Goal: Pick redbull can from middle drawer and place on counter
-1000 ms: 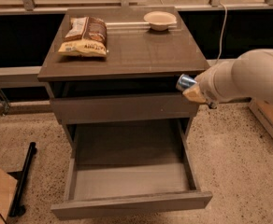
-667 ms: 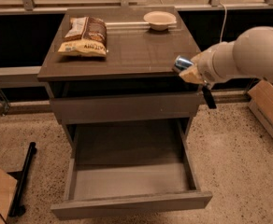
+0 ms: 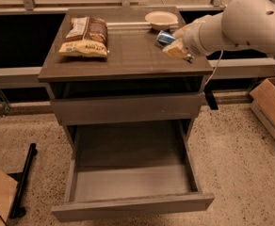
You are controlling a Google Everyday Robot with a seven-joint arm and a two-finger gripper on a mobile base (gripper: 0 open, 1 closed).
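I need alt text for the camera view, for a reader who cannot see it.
The robot's gripper holds the redbull can just over the right rear part of the counter, near a pale bowl. A chip bag lies on the counter's left side, and the middle drawer below stands pulled open.

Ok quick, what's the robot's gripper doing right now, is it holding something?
Gripper: closed on the can, above the right rear of the counter, near the bowl.

Chip bag point(image 3: 85, 36) flat on tabletop point(image 3: 128, 60), left rear. Shallow beige bowl point(image 3: 161, 19) back right, just behind the hand point(image 3: 171, 44). Cardboard box point(image 3: 271, 109) on floor far right, black stand point(image 3: 22, 180) lower left.
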